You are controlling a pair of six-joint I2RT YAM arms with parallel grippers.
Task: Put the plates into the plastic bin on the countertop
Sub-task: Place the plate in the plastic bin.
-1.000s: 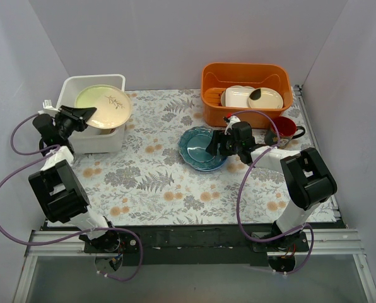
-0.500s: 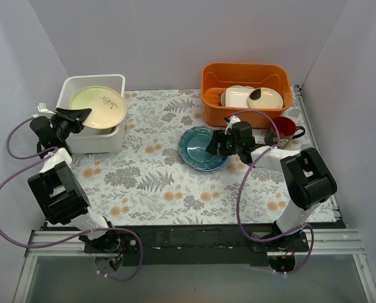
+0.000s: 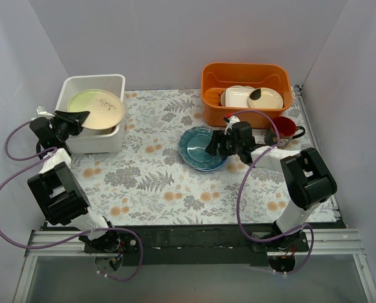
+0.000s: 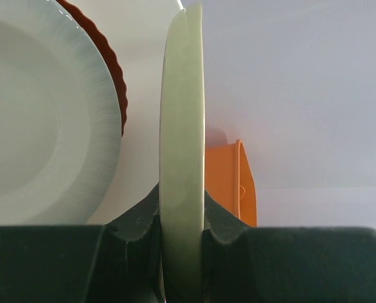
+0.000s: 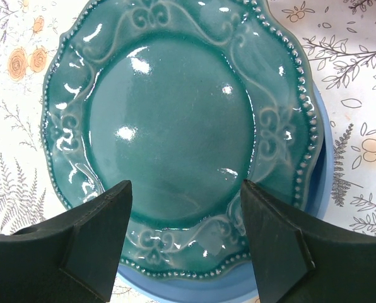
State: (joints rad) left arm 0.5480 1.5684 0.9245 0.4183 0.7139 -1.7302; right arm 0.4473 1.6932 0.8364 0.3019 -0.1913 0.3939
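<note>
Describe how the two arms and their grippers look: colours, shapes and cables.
The left arm and the right arm have blocky black housings joined by white links. A purple cable loops from each wrist towards the base. The left gripper and the right gripper are black; the right one's fingers are wedge-shaped.

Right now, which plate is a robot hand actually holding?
The cream-green leaf-sprig plate, clamped by the left gripper; the teal plate lies flat beneath the open right gripper.

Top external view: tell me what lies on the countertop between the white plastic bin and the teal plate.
Nothing: in the top external view, only bare printed countertop runs between the plastic bin and the teal plate.
</note>
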